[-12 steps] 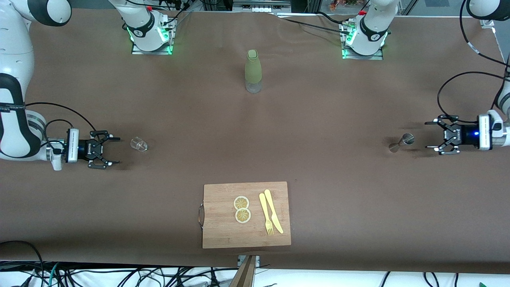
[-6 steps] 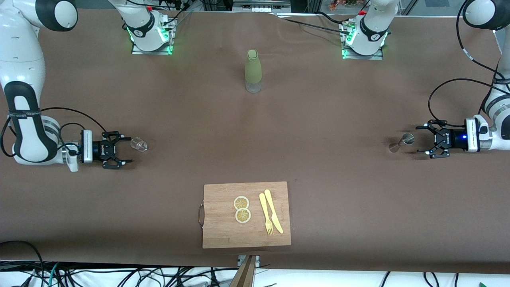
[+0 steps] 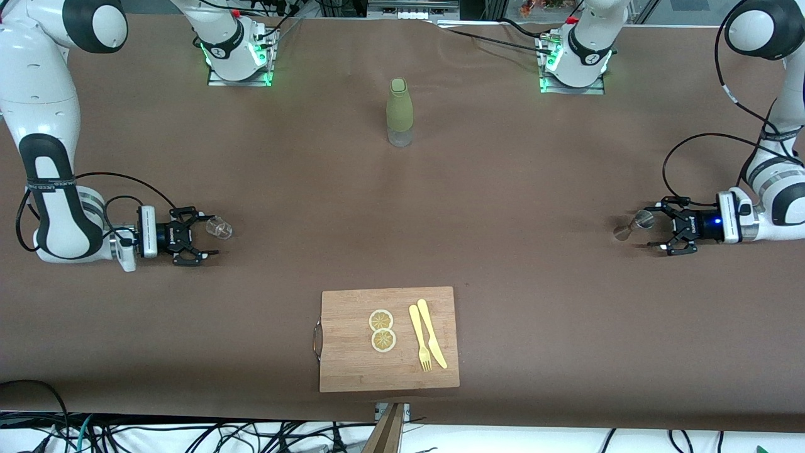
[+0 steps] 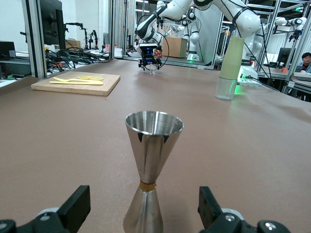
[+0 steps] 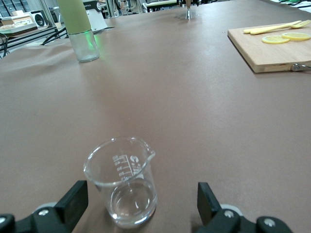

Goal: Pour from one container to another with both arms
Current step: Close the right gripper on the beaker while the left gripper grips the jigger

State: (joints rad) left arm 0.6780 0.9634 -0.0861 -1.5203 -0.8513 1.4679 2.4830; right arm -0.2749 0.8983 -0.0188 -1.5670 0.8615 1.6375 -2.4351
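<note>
- Low at the right arm's end of the brown tabletop (image 3: 503, 220), the right gripper (image 3: 196, 238) lies level with its jaws spread wide, and the small clear glass measuring beaker with a pouring lip (image 3: 219, 227) stands upright just ahead of the fingertips, partly between them, with nothing touching it.
- Seen from the right wrist, that beaker (image 5: 122, 180) sits between the two black finger pads (image 5: 73, 204), a gap on each side.
- At the left arm's end, the left gripper (image 3: 660, 227) is likewise low and level, jaws wide; the silver hourglass-shaped metal jigger (image 3: 634, 223) stands upright at the mouth of the jaws, ungripped.
- From the left wrist the jigger (image 4: 149, 170) stands midway between the pads (image 4: 77, 206).
- Taking the front view as a clock face, the tall olive-green bottle with a clear base (image 3: 399, 113) stands at 12 o'clock, between the two arm bases.
- At 6 o'clock lies a rectangular wooden cutting board with a metal handle (image 3: 352, 365), nearest the front camera.
- On it lie two round lemon slices (image 3: 382, 330), one touching the other, beside a yellow plastic fork (image 3: 419, 340) and a yellow plastic knife (image 3: 433, 333).
</note>
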